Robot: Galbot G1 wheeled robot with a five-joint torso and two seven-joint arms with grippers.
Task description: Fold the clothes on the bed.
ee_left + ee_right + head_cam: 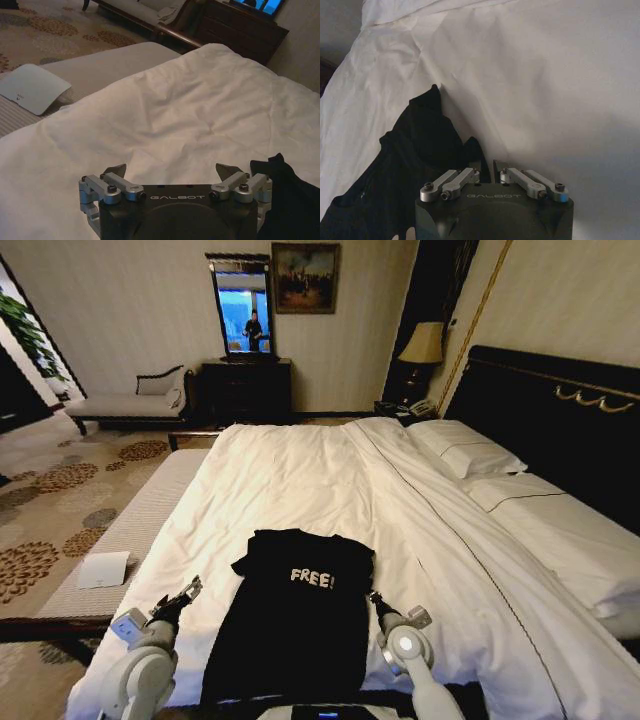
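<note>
**Black T-shirt flat at the foot of the bed, a gripper on either side**

The black T-shirt (295,620) lies spread on the white duvet (300,480) near the close edge of the bed (560,540), chest up, with the white "FREE!" lettering (312,578) readable from the head view. Its collar end points toward the far side of the bed and its hem lies nearest the robot. Both short sleeves are spread out to the sides.

The left gripper (183,595) sits low over the duvet just beside the shirt's left edge. In the left wrist view its fingers (116,170) stand wide apart with bare white duvet between them, and a dark fold of the shirt (287,200) shows just off to one side, apart from the fingertips.

The right gripper (378,602) is at the shirt's right edge. In the right wrist view its fingertips (475,167) are drawn almost together, with only a thin gap, right at the border of the black fabric (415,165); a little cloth may be pinched there, but the dim view does not settle it.

Beyond the bed's left side a pale bench (130,530) carries a white card (104,569). The pillows (465,448) and dark headboard (560,430) are on the right, and a chaise (130,400), a dark dresser (247,388) and a mirror (242,308) stand against the far wall
</note>
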